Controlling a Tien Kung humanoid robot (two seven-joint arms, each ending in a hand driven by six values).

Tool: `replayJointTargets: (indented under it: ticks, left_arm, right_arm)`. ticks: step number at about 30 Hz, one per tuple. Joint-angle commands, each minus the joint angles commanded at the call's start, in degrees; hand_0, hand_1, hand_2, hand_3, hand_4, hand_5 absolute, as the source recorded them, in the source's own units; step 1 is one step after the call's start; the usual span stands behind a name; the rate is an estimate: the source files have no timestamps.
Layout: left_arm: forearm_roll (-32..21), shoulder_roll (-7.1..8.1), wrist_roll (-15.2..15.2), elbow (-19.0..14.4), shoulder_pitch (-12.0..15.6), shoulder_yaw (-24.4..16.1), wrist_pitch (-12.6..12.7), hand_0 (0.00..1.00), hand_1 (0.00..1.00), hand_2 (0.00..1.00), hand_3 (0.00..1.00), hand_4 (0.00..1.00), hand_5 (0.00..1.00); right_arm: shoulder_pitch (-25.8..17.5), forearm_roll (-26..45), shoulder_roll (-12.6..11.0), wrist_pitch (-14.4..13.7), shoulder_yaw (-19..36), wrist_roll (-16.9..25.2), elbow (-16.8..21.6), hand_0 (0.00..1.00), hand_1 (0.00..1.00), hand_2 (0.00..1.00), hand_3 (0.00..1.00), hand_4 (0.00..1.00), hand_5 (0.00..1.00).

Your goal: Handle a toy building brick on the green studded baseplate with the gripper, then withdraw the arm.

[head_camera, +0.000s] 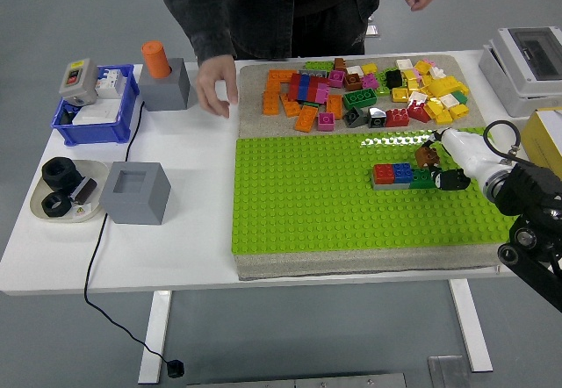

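The green studded baseplate (307,204) lies on a grey foam pad (369,261). A short row of a red brick (383,175), a blue brick (402,173) and a green brick (421,178) stands on its right half. My right hand (439,167) comes in from the right edge and sits at the green brick's right end. It holds a small brown brick between its fingertips. My left arm is out of view.
A pile of loose bricks (369,89) lies on the pad behind the baseplate. A person stands at the far side, one hand (215,85) raised over the table left of the pad. Two grey blocks (134,193), a blue bin (97,103) and a dish (63,190) stand at the left.
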Motion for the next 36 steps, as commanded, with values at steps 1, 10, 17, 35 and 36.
replayJointTargets:
  ticks: [1,10,17,35,36]
  left_arm:
    - [0.04,0.01,0.00,0.00,0.00,-0.02,-0.01,0.597,0.617,0.538,0.595,0.749,0.193]
    - [0.12,0.13,-0.03,0.00,-0.14,-0.01,-0.04,0.596,0.616,0.538,0.595,0.749,0.193]
    - [0.15,0.16,-0.04,0.00,-0.28,-0.03,-0.03,0.595,0.617,0.538,0.595,0.749,0.192]
    - [0.23,0.12,-0.05,0.00,-0.38,-0.13,-0.01,0.597,0.617,0.539,0.595,0.750,0.193]
    - [0.22,0.12,-0.05,0.00,-0.38,-0.11,-0.01,0.597,0.617,0.539,0.595,0.750,0.193]
  right_arm:
    - [-0.05,-0.19,0.09,0.33,-0.03,-0.27,-0.17,0.926,0.896,0.924,0.586,0.465,0.061]
    - [-0.20,-0.41,0.78,1.06,-0.12,-0.78,-1.12,0.928,0.894,0.923,0.585,0.462,0.057]
    - [-0.01,-0.21,1.35,0.88,-0.13,-0.46,-2.05,0.928,0.893,0.921,0.583,0.463,0.055]
    - [0.84,0.13,2.68,0.58,-0.71,-0.05,-3.26,0.934,0.889,0.917,0.584,0.462,0.052]
    - [0.85,0.14,2.70,0.58,-0.70,-0.05,-3.31,0.934,0.889,0.917,0.584,0.462,0.052]
